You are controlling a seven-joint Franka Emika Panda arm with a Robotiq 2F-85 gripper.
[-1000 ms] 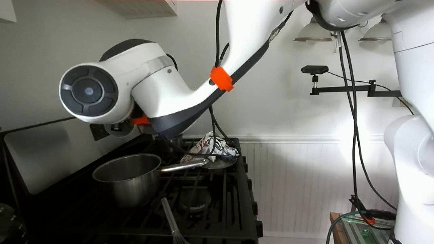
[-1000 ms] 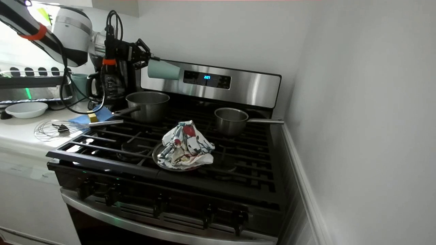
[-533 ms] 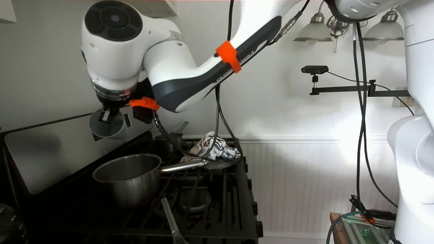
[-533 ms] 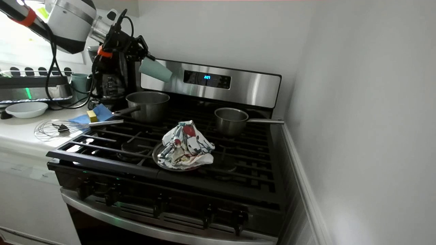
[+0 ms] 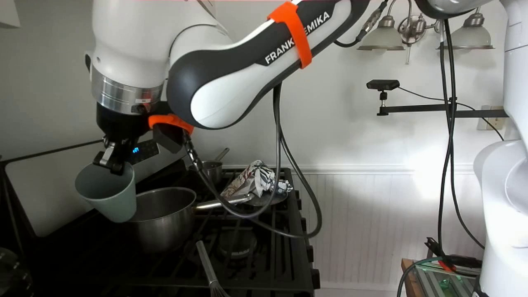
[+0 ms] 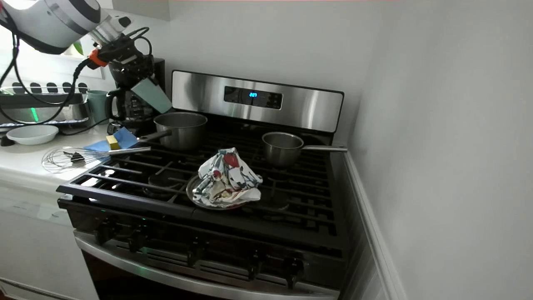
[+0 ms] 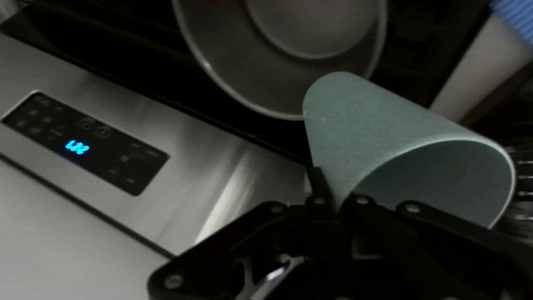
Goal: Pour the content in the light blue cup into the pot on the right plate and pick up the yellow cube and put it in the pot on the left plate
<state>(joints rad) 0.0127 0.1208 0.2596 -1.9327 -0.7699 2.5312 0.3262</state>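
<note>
My gripper (image 5: 110, 164) is shut on the rim wall of the light blue cup (image 5: 119, 206), one finger inside. It also shows in the wrist view (image 7: 339, 196). The cup is tilted, its mouth up toward the gripper and its base pointing down. It hangs beside and above the large steel pot (image 6: 183, 135); the cup (image 6: 152, 96) shows left of that pot's rim. No content shows in the visible part of the cup (image 7: 374, 121). The small steel pot (image 6: 283, 152) stands on the right rear burner. The yellow cube (image 6: 113, 142) lies on a blue cloth on the counter.
A pan with a patterned cloth (image 6: 229, 179) sits on the front of the stove. A whisk (image 6: 83, 158), a white bowl (image 6: 33, 134) and a coffee maker (image 6: 137, 104) are on the counter. The stove's steel back panel (image 6: 308, 108) stands behind the pots.
My arm has carried the cup away from the back panel's display toward the coffee maker and lower. The cup has turned from lying sideways to a tilt with its mouth upward.
</note>
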